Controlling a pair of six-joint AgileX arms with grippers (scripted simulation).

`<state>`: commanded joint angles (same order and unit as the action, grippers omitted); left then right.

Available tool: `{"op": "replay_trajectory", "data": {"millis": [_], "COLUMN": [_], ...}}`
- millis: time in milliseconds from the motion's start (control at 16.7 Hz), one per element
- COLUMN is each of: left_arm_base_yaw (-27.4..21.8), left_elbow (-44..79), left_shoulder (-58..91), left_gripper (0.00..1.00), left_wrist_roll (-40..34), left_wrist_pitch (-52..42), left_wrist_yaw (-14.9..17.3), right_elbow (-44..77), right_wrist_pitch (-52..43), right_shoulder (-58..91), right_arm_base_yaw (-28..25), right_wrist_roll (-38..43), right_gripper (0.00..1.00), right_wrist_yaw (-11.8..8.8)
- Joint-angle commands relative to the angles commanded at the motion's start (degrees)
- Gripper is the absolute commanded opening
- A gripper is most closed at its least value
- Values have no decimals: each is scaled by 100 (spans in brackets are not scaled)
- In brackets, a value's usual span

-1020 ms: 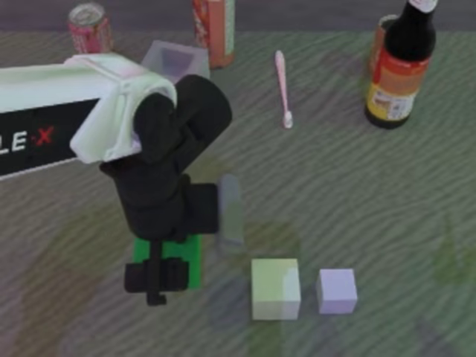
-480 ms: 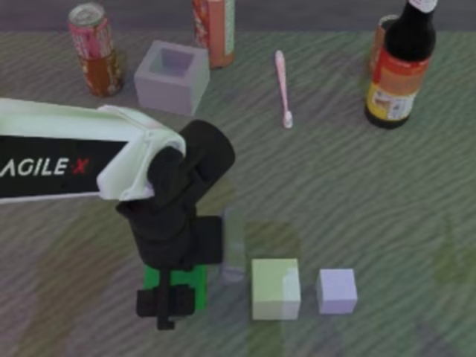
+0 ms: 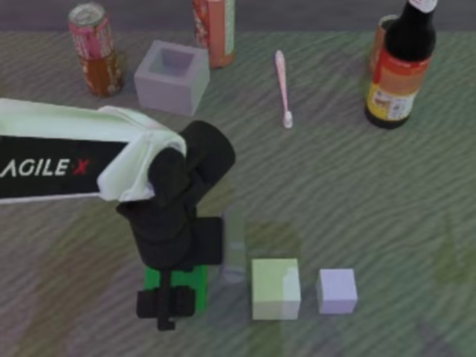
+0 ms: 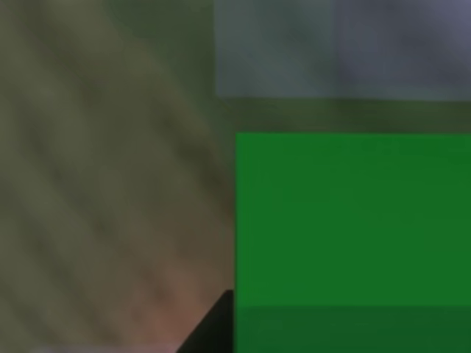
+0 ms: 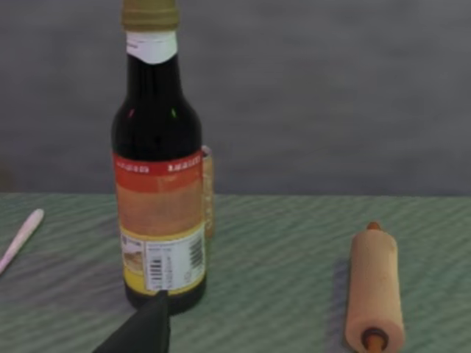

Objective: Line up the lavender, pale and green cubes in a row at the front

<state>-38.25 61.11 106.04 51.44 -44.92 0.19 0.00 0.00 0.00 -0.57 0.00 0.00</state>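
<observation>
Greenish woven-looking surface (image 3: 357, 193) with clutter along the back edge: a red soda can (image 3: 93, 46), a hollow grey-lavender square box (image 3: 172, 74), an orange carton (image 3: 214, 28), a pink toothbrush (image 3: 282, 88) and a dark glass sauce bottle (image 3: 398, 63).

So what changed: a second ago the left arm sat further back and a bit more to the left with the bright green matte cube (image 3: 177, 286) under it; half a second ago it had come forward, and since then pretty much nothing has shifted. My read is the carry is over and the green one is at its drop spot, so the row looks basically done once it gets released.

Left gripper (image 3: 165, 303) is right on top of the green cube, which peeks out on either side of the black jaws. Whether it's clamped or already let go, I honestly can't tell; the wrist view just shows the cube's green face filling the space up close, with one dark fingertip (image 4: 213, 327) at its edge.

Just past the jaws to the right sits the mid-sized off-white, faintly greenish cube (image 3: 276, 288), then the small light purple cube (image 3: 337, 291) beside it, small gaps between them, all roughly in line at the front.

Right arm is parked off by the bottle, out of the top view; its wrist view also catches a wooden rolling pin (image 5: 375, 290).
</observation>
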Motion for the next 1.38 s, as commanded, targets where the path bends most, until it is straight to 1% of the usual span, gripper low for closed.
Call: {"op": "replay_trajectory", "data": {"millis": [420, 480, 1020, 1140, 1380], "left_arm_base_yaw": [0, 0, 8, 25, 83], "left_elbow": [0, 0, 18, 180, 695], "left_shoulder": [0, 0, -11, -89, -411], "left_gripper": [98, 100, 100, 100, 100], "left_wrist_roll": [0, 0, 2, 1, -8], "left_wrist_pitch": [0, 0, -20, -234, -1172], "left_wrist_yaw": [0, 0, -1, -6, -8], "right_elbow": [0, 0, 0, 0, 0], "right_wrist_pitch": [0, 0, 0, 0, 0], "right_shoulder": [0, 0, 0, 0, 0], "right_arm_base_yaw": [0, 0, 0, 0, 0], "right_wrist_roll": [0, 0, 0, 0, 0], "right_gripper": [100, 100, 100, 100, 100], "right_wrist_yaw": [0, 0, 0, 0, 0]}}
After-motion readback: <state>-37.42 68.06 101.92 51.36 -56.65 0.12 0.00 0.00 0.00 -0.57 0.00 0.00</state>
